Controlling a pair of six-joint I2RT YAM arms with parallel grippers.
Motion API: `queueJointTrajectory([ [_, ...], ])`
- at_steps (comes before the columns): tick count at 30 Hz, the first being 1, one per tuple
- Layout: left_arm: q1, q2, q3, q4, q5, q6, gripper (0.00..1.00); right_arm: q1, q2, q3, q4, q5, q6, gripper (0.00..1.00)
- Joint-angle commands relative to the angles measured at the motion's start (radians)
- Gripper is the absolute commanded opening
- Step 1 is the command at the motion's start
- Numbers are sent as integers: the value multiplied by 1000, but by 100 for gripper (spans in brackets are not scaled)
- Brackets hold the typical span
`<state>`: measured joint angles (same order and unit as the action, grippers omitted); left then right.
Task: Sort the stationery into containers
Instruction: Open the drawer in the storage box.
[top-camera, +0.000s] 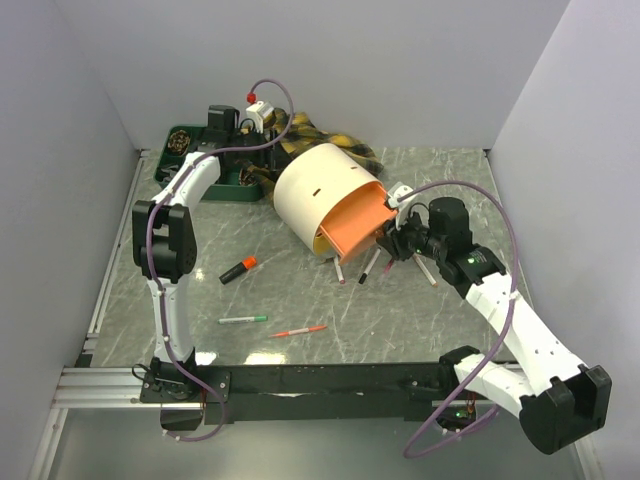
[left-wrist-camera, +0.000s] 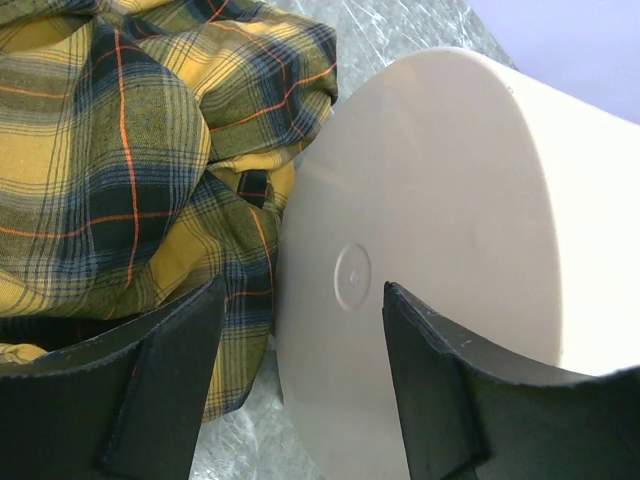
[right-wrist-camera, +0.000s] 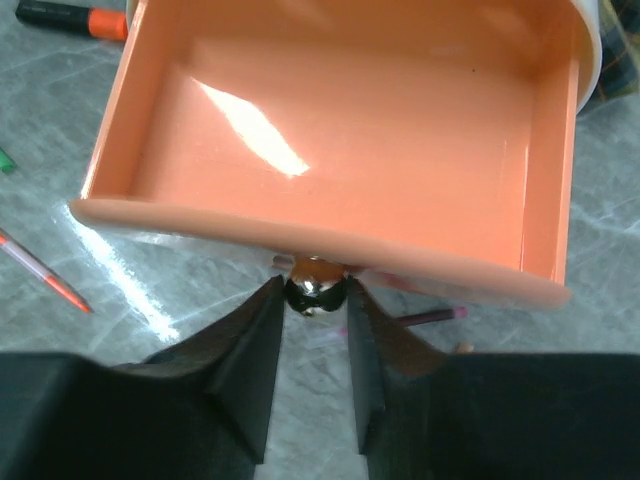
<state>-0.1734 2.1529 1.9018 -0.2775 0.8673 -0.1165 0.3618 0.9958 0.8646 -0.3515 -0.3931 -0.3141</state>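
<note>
The cream drum (top-camera: 318, 193) lies on its side, its orange tray (top-camera: 357, 221) pulled partly out and empty (right-wrist-camera: 340, 150). My right gripper (right-wrist-camera: 316, 296) is part open around the tray's small dark knob (right-wrist-camera: 316, 292) at its front edge (top-camera: 393, 236). My left gripper (left-wrist-camera: 300, 300) is open against the drum's cream back (left-wrist-camera: 440, 220), beside the plaid cloth (left-wrist-camera: 130, 150). A black highlighter with orange cap (top-camera: 238, 268), a green-tipped pen (top-camera: 243, 319) and a red-tipped pen (top-camera: 298, 330) lie on the table. Several pens (top-camera: 370, 266) lie under the tray. The green tray (top-camera: 205, 165) sits back left.
The plaid cloth (top-camera: 335, 140) is bunched behind the drum. Grey walls close in the marble table on three sides. A black rail (top-camera: 320, 380) runs along the near edge. The left arm (top-camera: 165, 235) reaches up the left side.
</note>
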Motion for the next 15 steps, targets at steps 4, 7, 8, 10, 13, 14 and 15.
queueJointTrajectory([
  [4, 15, -88, 37, -12, -1, 28, 70, -3, -34, 60, -131, 91, -14, 52],
  [7, 26, -120, 22, -11, 7, 21, 72, -7, -103, 71, -193, 170, 13, 57],
  [8, 29, -129, 16, -9, 10, 20, 72, -7, -114, 65, -199, 195, 26, 58],
  [10, 35, -151, 3, -2, 10, 11, 73, -27, -123, 57, -193, 256, 87, 59],
  [13, 41, -169, -1, 3, -1, 6, 75, -154, -125, 7, -147, 261, 185, 63],
  [14, 41, -171, -1, 4, -7, 5, 76, -182, -115, -28, -135, 260, 194, 64],
  [15, 43, -172, 0, 6, -23, 0, 77, -205, -100, -41, -124, 263, 196, 64],
])
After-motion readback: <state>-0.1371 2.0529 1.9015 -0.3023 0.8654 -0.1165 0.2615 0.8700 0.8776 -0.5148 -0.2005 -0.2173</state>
